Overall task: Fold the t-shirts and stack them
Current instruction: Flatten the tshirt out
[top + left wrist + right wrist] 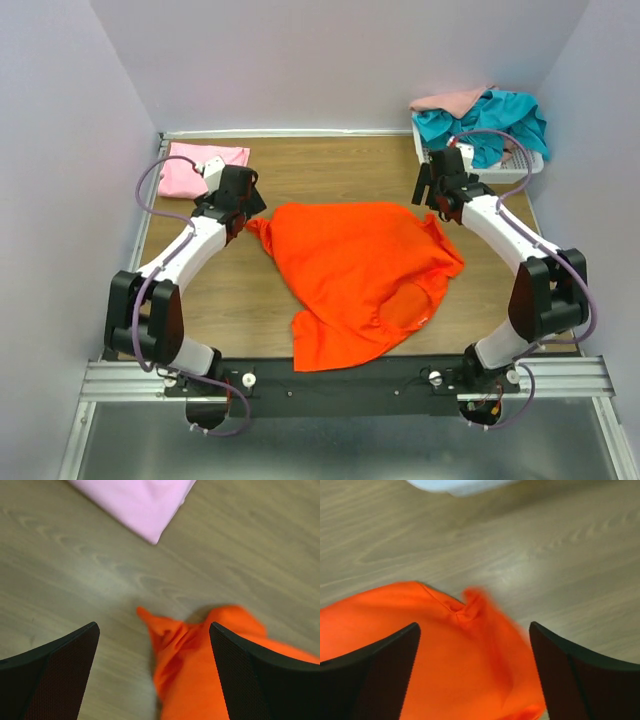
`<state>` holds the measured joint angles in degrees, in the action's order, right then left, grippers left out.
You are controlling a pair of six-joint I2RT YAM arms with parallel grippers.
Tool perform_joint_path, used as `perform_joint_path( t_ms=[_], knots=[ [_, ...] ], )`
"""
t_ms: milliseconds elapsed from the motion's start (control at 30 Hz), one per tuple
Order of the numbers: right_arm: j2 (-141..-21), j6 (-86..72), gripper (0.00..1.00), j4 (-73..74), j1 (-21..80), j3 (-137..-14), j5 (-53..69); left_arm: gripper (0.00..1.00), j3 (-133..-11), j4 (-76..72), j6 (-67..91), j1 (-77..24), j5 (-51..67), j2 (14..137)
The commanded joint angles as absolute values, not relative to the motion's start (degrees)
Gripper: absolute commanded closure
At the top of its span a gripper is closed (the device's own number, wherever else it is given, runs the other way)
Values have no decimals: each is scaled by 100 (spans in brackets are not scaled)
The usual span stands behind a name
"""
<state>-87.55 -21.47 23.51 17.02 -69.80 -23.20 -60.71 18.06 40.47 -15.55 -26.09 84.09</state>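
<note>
Orange t-shirt [360, 270] spread rumpled on surface [330, 175]; left claw [154, 630] and right claw [474, 630] both apart, empty, over its far corners.

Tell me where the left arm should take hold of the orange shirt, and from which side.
Take the orange shirt by its bunched, pointed corner at its left end, coming straight down from above. That corner is crumpled into ridges, likely giving something to pinch, while the middle lies spread flat on the table. The left gripper is open above it.
</note>
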Motion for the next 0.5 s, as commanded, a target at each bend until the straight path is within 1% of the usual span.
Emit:
perform_joint_path(
  t_ms=[0,133,200,267,300,400,467],
  knots=[
    [-8816,-2355,0,2435,1582,-6926,-2638,1,-5881,1785,4184,-1591,-2304,7709],
    [-8552,-2461,0,2435,1582,-6637,-2628,1,-5441,1556,4026,-1696,-1794,7094],
    [-8271,-2557,0,2435,1591,-6452,-2637,1,-5178,1564,3990,-2064,-1732,6777],
    [-8052,-2688,0,2435,1582,-6118,-2584,1,-4941,1556,3982,-2520,-1740,6541],
    [-7851,-2750,0,2435,1582,-5978,-2540,1,-4879,1573,3973,-3036,-1723,6469],
    [-7559,-3005,0,2443,1495,-5468,-2435,2,-4641,1486,3938,-3812,-1600,6206],
    [-7322,-3146,0,2443,1249,-5144,-2224,1,-4414,1328,3737,-4681,-1539,6057]
  ],
)
